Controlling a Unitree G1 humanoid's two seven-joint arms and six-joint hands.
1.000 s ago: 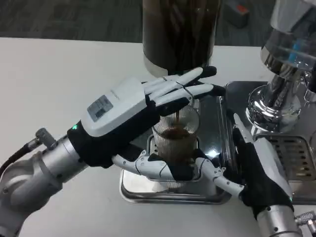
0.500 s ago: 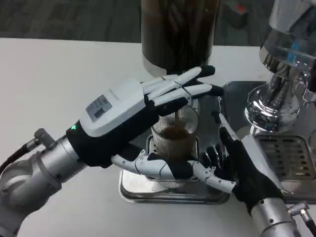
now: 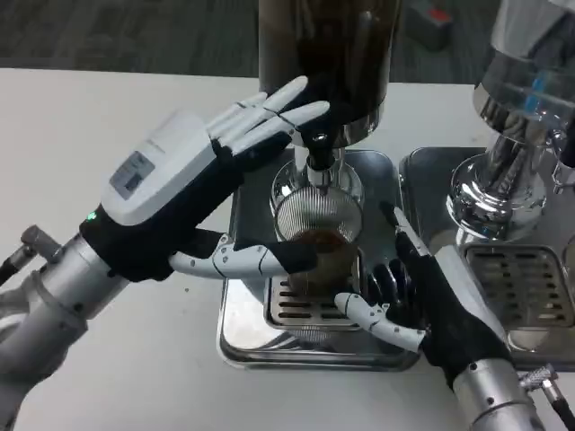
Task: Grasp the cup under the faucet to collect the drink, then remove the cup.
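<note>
The ribbed glass cup (image 3: 316,242) stands on the grate of the steel drip tray (image 3: 235,337), right under the faucet (image 3: 318,160) of the dark drink dispenser (image 3: 328,54), and brown drink already sits in it. My left hand (image 3: 189,202) hangs beside the cup with its fingers spread; the long ones reach up past the faucet, and the thumb points at the cup's near side, though I cannot tell whether it touches. My right hand (image 3: 422,296) lies low on the tray to the cup's right, fingers apart and holding nothing, one fingertip near the cup's foot.

I judge the filling is about done and the grasp comes next. To do it well, I should bring the right hand's fingers around the cup's ribbed wall below the rim, close evenly, and keep the cup upright. Then I should lower or slide it clear of the faucet before lifting, slowly, so nothing slops onto the bench (image 3: 108,126).
</note>
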